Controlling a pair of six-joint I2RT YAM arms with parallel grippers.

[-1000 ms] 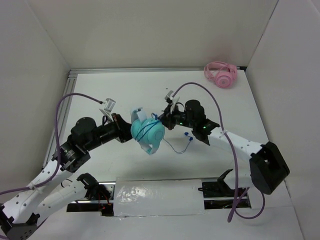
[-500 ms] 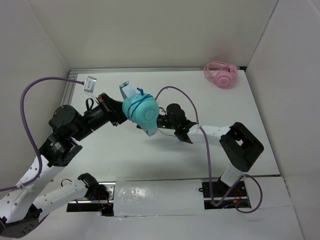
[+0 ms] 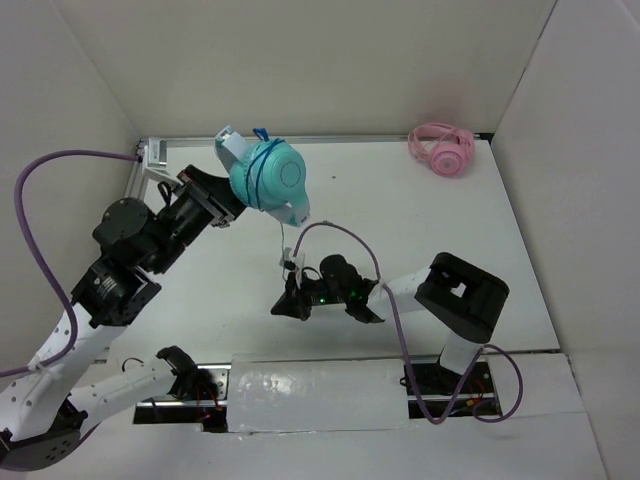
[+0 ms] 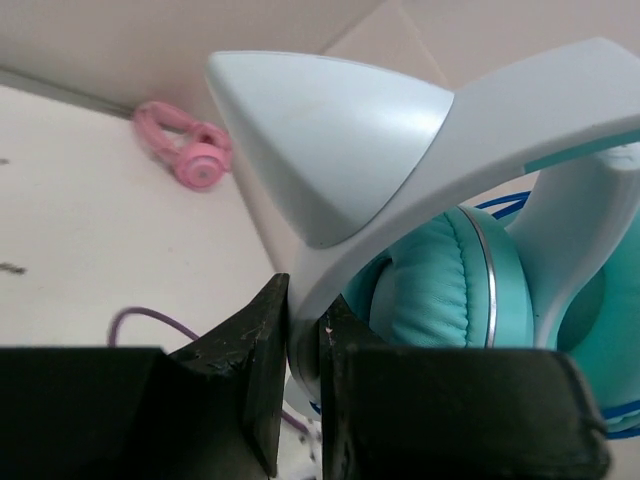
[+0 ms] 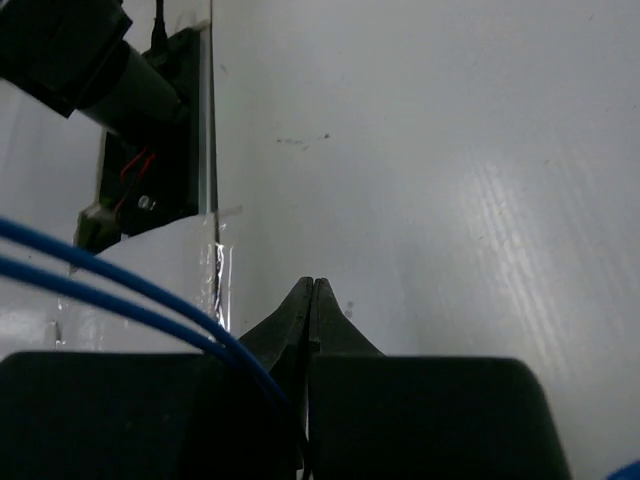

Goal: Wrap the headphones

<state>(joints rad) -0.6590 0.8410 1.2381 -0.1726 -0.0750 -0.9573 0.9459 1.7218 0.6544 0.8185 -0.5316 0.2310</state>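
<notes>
Headphones: the teal over-ear headphones with a pale whitish headband point(image 3: 268, 178) are held in the air above the far left of the white worktop point(image 3: 420, 220). The cups are smooth plastic with soft padded cushions, and a pointed ear-shaped piece sits on the band.
Left grip: the left arm's fingers point(image 4: 250, 365) are clamped on the headband's edge.
Cable: the thin blue cable point(image 3: 280, 235) loops round one cup, then drops straight towards the near side to the right arm.
Right grip: the right arm's fingers point(image 5: 335, 335) are pressed together with no gap, low over the middle of the worktop. Two cable strands run in at their left flank, so they appear closed on it.
Around: pink over-ear headphones point(image 3: 441, 149) lie in the far right corner, well apart. A purple hose point(image 3: 325, 225) arches over the right arm, near the cable.
Edges: matte white walls point(image 3: 300, 60) close the far, left and right sides. A metal rail point(image 3: 350, 139) runs along the far edge. A white-wrapped panel point(image 3: 315, 395) lies at the near edge between the bases.
Open room: the widest stretch of worktop lies between the cable and the right wall.
</notes>
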